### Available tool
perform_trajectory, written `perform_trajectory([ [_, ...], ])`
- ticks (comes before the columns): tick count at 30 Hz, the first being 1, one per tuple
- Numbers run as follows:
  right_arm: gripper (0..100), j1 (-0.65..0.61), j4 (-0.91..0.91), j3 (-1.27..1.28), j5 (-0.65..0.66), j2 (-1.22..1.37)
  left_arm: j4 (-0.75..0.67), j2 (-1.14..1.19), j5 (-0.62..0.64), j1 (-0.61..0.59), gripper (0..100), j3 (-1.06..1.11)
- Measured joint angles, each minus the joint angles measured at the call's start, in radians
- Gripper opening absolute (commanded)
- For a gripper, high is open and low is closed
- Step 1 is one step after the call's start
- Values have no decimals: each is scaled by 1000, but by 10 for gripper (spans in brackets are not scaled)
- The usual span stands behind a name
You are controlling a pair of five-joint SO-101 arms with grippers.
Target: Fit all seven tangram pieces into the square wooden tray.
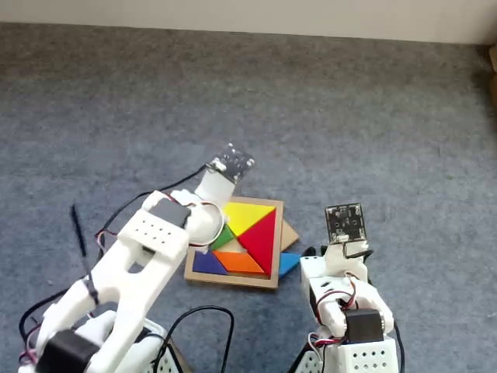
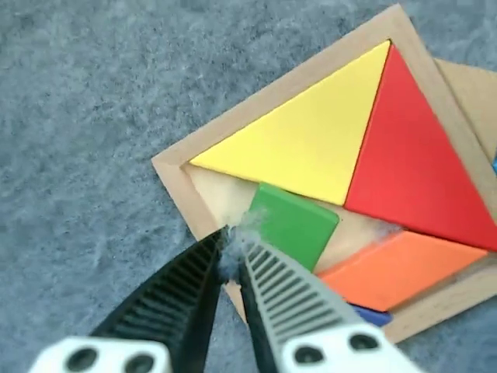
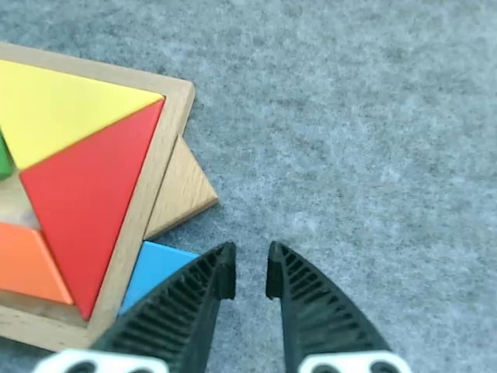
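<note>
Tangram tray (image 1: 233, 278) lies mid-bench (image 1: 373, 116). Nearest, the right gripper (image 3: 248, 268), slightly parted and empty, sits at the tray's 3 o'clock by a light-blue triangle (image 3: 155, 268) outside the rim. Inside lie an orange piece (image 1: 239, 263), green square (image 2: 293, 225), red triangle (image 1: 264, 237) and yellow triangle (image 1: 247, 215). The left gripper (image 2: 233, 249), closed on nothing, meets the rim at 9 o'clock beside the green square.

Loads of bare bench (image 1: 349, 116) far of the tray (image 1: 233, 280) and out right, wide open. Tight on the tray's left: left arm (image 1: 147, 249) slung over that side, left end effector (image 2: 231, 247) tips at the rim by the green square (image 2: 295, 225). Right edge crowded by a blue piece (image 1: 289, 263) and a wooden piece (image 1: 289, 231) poking out, right end effector (image 3: 248, 272) just beside the blue one. Loose cables (image 1: 210, 311) near-left.
</note>
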Motion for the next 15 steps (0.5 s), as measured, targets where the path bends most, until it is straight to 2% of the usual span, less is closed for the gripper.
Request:
perform_trajectory([
  [3,77,0,0,0,0,0,-49,-46,44,-3,34,38],
  [9,77,0,0,0,0,0,-247,-21,57,-37,35,138],
  [15,77,0,0,0,0,0,-281,32,46,-64,34,138],
])
